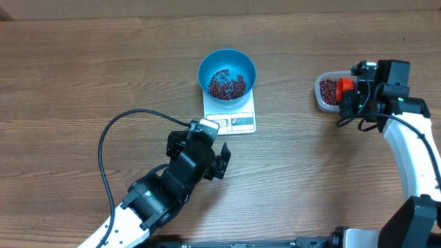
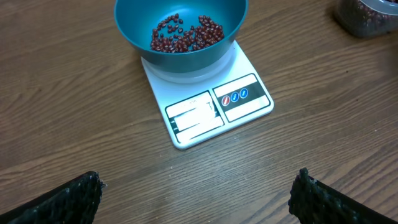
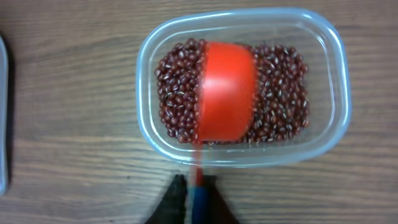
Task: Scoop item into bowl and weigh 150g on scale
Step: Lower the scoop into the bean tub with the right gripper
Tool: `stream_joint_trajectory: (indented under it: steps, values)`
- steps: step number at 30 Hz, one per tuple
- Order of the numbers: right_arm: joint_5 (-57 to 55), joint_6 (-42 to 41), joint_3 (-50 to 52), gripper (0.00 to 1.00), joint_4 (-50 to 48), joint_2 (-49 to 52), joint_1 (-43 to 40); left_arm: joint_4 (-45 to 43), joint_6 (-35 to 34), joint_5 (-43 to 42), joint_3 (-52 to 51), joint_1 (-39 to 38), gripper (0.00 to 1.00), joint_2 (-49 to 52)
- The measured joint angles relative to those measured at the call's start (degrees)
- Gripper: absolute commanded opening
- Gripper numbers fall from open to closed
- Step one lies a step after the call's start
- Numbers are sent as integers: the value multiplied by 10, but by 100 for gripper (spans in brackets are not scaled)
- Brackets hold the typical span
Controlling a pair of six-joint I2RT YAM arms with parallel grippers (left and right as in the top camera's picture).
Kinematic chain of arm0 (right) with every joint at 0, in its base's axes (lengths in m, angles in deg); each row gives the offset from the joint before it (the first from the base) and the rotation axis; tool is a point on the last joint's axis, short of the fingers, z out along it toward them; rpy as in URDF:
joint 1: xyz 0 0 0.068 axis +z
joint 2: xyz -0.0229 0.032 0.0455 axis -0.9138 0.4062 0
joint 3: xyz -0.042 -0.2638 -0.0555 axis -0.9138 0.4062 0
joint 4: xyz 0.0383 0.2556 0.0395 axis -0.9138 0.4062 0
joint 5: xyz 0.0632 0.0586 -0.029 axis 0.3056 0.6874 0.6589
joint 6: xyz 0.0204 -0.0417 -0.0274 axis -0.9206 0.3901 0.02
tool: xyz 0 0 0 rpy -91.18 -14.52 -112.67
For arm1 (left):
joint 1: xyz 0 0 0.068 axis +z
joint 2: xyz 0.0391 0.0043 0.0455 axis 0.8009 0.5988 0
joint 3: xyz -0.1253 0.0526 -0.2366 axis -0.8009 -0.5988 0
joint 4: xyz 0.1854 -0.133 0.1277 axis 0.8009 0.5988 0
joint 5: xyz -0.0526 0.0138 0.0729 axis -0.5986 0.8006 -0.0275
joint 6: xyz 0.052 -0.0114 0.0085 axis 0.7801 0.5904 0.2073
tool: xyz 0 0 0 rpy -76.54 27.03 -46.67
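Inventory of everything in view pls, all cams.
table: 1, brown wood, under everything
scale: 1, white, table centre
bowl: 1, blue, on the scale
tub: 1, clear, table's right side
beans: many, dark red-brown, some in bowl, more in tub
scoop: 1, orange-red, in tub on the beans
cables: 2, black, one looped on each arm
left gripper: 1, black, open, near the scale
right gripper: 1, black, shut on scoop handle
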Motion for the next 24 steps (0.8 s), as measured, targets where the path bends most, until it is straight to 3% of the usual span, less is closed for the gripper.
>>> stream_joint_trajectory:
  steps: [1,3,4,7,8,9,11,12,13,14,16,19,21,23,24]
  values:
    - [0,-1,0,4,0,0,0,0,0,0,0,0,100,0]
    - [0,-1,0,20,0,0,0,0,0,0,0,0,99,0]
    - [0,-3,0,20,-1,0,0,0,0,0,0,0,100,0]
    - [0,4,0,4,-5,0,0,0,0,0,0,0,99,0]
    - [1,2,0,4,-6,0,0,0,0,0,0,0,100,0]
    - [1,1,0,7,-6,0,0,0,0,0,0,0,100,0]
    - [0,-3,0,39,-8,0,0,0,0,0,0,0,99,0]
    - [0,2,0,45,-8,0,0,0,0,0,0,0,99,0]
    - [0,0,0,43,-9,0,0,0,0,0,0,0,100,0]
    - [0,1,0,31,-10,0,0,0,0,0,0,0,99,0]
    - [0,6,0,21,-12,0,0,0,0,0,0,0,100,0]
    - [0,0,0,18,-13,0,0,0,0,0,0,0,100,0]
    - [0,0,0,23,-13,0,0,0,0,0,0,0,99,0]
    - [0,4,0,4,-15,0,0,0,0,0,0,0,100,0]
    - [0,5,0,4,-14,0,0,0,0,0,0,0,100,0]
